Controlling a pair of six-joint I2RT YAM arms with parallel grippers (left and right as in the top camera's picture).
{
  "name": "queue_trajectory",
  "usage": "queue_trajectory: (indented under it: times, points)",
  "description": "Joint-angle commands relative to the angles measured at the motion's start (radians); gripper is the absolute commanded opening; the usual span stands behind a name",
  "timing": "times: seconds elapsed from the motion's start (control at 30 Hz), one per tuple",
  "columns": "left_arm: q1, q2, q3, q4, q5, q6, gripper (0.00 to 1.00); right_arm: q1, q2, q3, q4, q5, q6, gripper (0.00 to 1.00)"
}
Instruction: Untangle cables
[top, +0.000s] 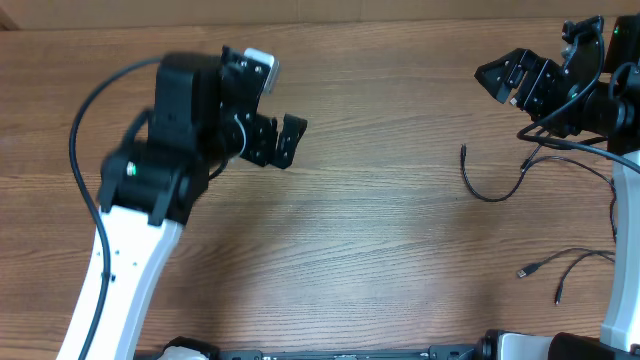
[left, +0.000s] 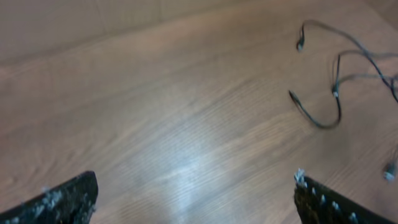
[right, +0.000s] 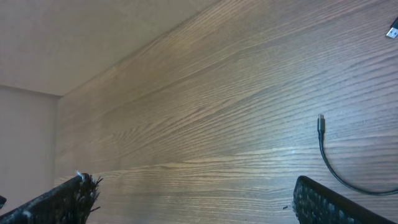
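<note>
overhead view: the cables (top: 570, 255) lie at the far right of the frame on the wooden table (top: 350, 250), a few thin black cords. one curved cord's end reaches out at right of centre, its plug tip pointing to the top of the frame, its other end running into the rest. two more plug ends (top: 523, 272) lie lower right, their cords running off toward the right arm's white post (top: 622, 260), where strands seem to cross. whether they are knotted there, cannot tell; the arm hides that part. left gripper (top: 281, 142) hangs upper left of centre, well apart from every cord, jaws spread wide, nothing in them. its wrist view shows bare wood between the fingers (left: 65, 199) and the cords (left: 323, 121) far off at upper right. right gripper (top: 497, 80) is at upper right, above the curved cord and not touching it, jaws likewise wide and empty. its wrist view catches that cord (right: 333, 168) at lower right, beside one finger. judgement: no cord looks free yet; the crossing near the right edge is left to do, and no cord is in a grip.
</note>
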Motion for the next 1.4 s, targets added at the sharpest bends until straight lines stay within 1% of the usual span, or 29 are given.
queue_trajectory:
  times: [0.0,0.2,0.33,0.5,0.53,0.6,0.73,0.93,1.07,1.27,1.37]
  points:
    - [-0.003,-0.148,-0.200,0.120,-0.026,0.058,1.00,0.005,-0.012,0.019,0.005,-0.002,-0.004,1.00]
    - [-0.002,-0.350,-0.515,0.373,-0.049,0.060,1.00,0.005,-0.012,0.019,0.005,-0.002,-0.004,1.00]
    - [0.005,-0.500,-0.748,0.577,-0.048,0.059,0.99,0.005,-0.012,0.019,0.005,-0.002,-0.004,1.00]
    - [0.042,-0.676,-1.015,0.843,-0.049,-0.009,1.00,0.005,-0.012,0.019,0.005,-0.002,-0.004,1.00]
    - [0.047,-0.693,-1.039,0.873,-0.048,-0.014,1.00,0.005,-0.012,0.019,0.005,-0.002,-0.004,1.00]
    - [0.074,-0.777,-1.157,1.037,-0.048,-0.037,0.99,0.005,-0.012,0.019,0.005,-0.002,-0.004,1.00]
    - [0.123,-0.898,-1.278,1.176,-0.049,-0.079,1.00,0.005,-0.012,0.019,0.005,-0.002,-0.004,1.00]
    - [0.183,-1.020,-1.382,1.249,-0.052,-0.131,1.00,0.005,-0.012,0.019,0.005,-0.002,-0.004,1.00]
    - [0.216,-1.116,-1.463,1.288,-0.053,-0.139,0.99,0.005,-0.012,0.019,0.005,-0.002,-0.004,1.00]
    - [0.236,-1.194,-1.464,1.177,-0.084,-0.142,1.00,0.005,-0.012,0.019,0.005,-0.002,-0.004,1.00]
    - [0.256,-1.255,-1.464,1.057,-0.112,-0.143,1.00,0.005,-0.012,0.019,0.005,-0.002,-0.004,1.00]
